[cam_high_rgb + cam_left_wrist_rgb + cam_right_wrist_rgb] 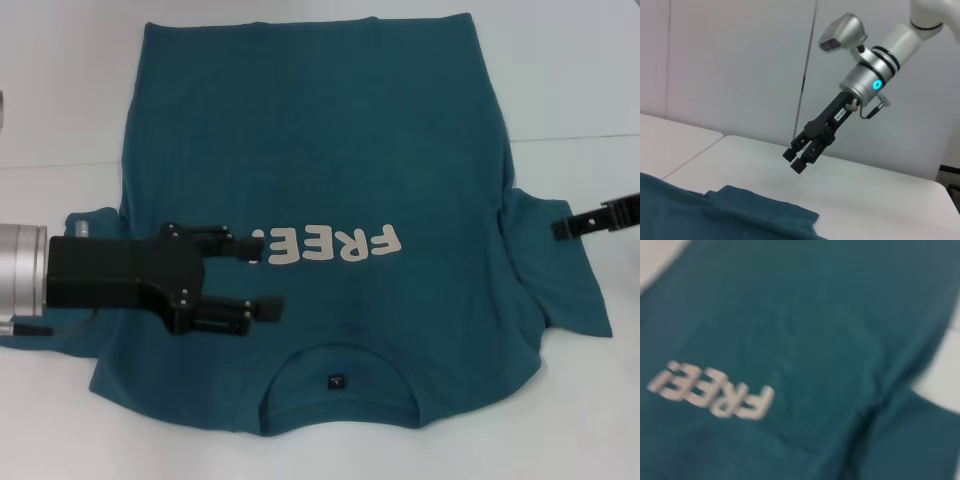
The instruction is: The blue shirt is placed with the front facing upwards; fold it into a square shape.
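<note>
The blue shirt is spread flat and face up across the middle of the white table; its collar and small neck tag are seen at 6 o'clock in the head view and its hem at 12 o'clock, so the long axis runs from 6 to 12. The white lettering is read upside down across the chest. Both sleeves are spread outward, one at 9 o'clock and one at 3 o'clock. The left gripper is held well above the chest at about 8 o'clock from the shirt's centre, with its jaws parted moderately and nothing between them; the cloth is not touched. The right gripper is seen at 3 o'clock, above the right sleeve; in the left wrist view it is raised clear of the cloth, its fingers wide apart and empty. The left sleeve is judged to lie nearest the left gripper, toward 9 o'clock of it, so a fold inward across the long axis appears likeliest.
</note>
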Motion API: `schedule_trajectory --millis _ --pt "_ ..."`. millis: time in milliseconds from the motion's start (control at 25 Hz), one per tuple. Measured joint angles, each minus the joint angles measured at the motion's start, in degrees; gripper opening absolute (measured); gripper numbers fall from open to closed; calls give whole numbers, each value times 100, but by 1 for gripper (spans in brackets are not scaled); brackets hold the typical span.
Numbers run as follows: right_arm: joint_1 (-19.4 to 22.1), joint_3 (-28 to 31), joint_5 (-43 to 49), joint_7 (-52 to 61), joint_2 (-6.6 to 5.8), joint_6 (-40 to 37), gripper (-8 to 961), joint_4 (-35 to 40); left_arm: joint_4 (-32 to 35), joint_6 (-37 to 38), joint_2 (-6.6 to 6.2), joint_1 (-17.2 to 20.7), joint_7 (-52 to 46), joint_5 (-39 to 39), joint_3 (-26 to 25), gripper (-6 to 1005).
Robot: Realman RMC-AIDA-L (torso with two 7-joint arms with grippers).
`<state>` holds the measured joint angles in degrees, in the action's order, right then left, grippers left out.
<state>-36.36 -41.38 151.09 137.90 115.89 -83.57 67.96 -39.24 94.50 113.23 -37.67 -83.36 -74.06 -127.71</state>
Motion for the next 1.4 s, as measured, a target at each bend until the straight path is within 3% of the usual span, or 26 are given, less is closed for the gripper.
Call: schedule_trajectory --millis 280,520,1400 --pt "-11 41 708 391 8 -126 901 -123 -25 79 105 -7 7 126 3 828" --pt "133 474 721 450 -6 -78 898 -232 -29 87 161 -55 20 222 0 828" --pt "-203 592 751 491 -133 563 898 -1326 13 22 197 -196 22 412 1 828"
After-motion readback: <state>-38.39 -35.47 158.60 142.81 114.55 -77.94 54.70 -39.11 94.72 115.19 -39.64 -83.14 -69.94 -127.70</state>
